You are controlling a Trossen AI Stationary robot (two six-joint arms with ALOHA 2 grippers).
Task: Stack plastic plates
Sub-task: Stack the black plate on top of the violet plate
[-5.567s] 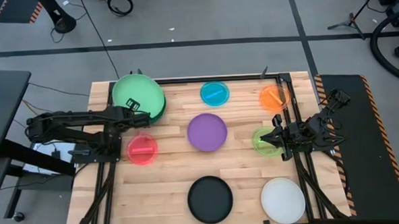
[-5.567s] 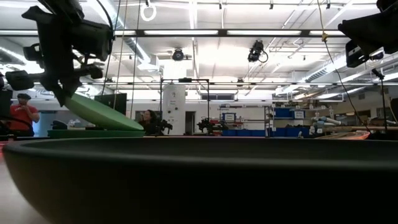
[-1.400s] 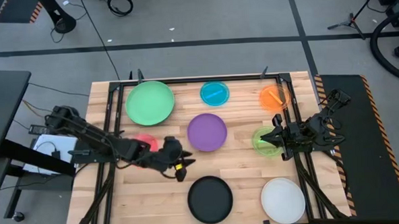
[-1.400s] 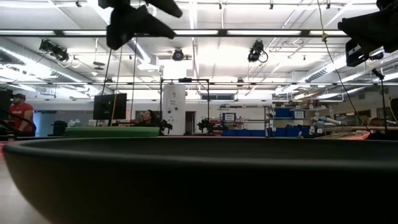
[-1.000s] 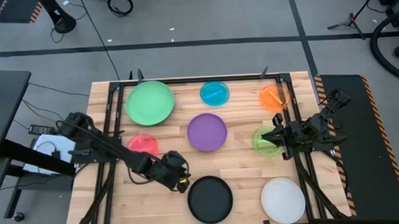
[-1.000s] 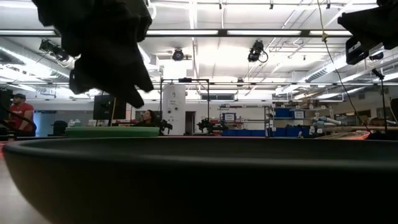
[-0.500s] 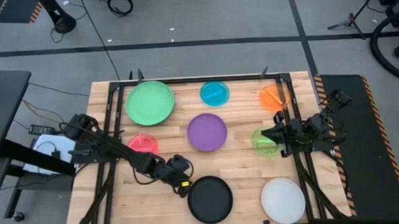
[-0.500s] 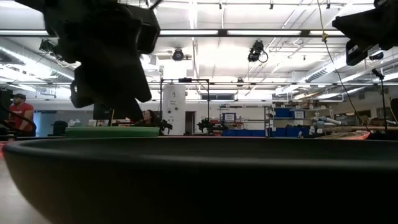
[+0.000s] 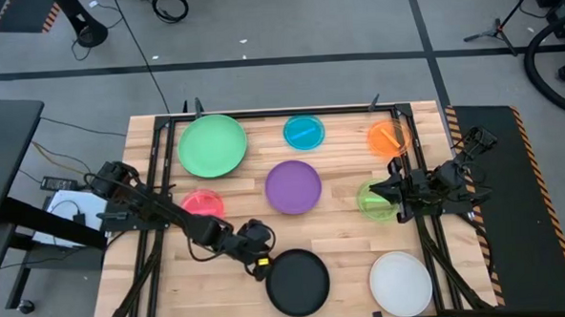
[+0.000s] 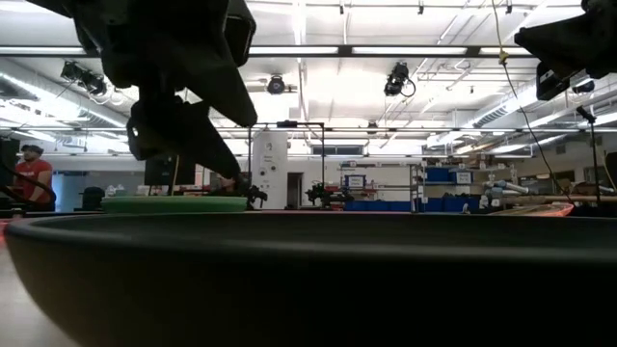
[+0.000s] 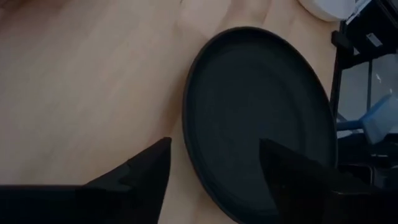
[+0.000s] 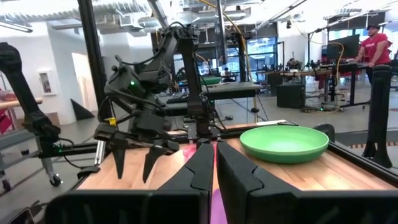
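Note:
A black plate (image 9: pixel 297 282) lies on the wooden table near its front edge and fills the low view as a dark rim (image 10: pixel 308 251). My left gripper (image 9: pixel 259 262) hangs open over the plate's left rim (image 11: pixel 186 118). One finger stands over the wood and one over the plate's inside, both above the rim. Purple (image 9: pixel 293 187), red (image 9: pixel 201 205), blue (image 9: pixel 304 132), orange (image 9: pixel 389 137), lime (image 9: pixel 372 202), white (image 9: pixel 401 282) and large green (image 9: pixel 212 147) plates lie apart on the table. My right gripper (image 9: pixel 380 194) is shut over the lime plate at the right.
A dark metal frame (image 9: pixel 150 183) runs along the table's left, far and right edges. The room beyond holds benches, equipment and a person in a red shirt (image 10: pixel 34 178). Bare wood (image 9: pixel 343 237) lies between the purple, black and white plates.
My left gripper has moved far toward the table's near edge and right, coming over the black plate's left rim, and has turned somewhat. The large green plate, tilted up in my left gripper before, now lies flat on the table; the other plates have stayed in place.

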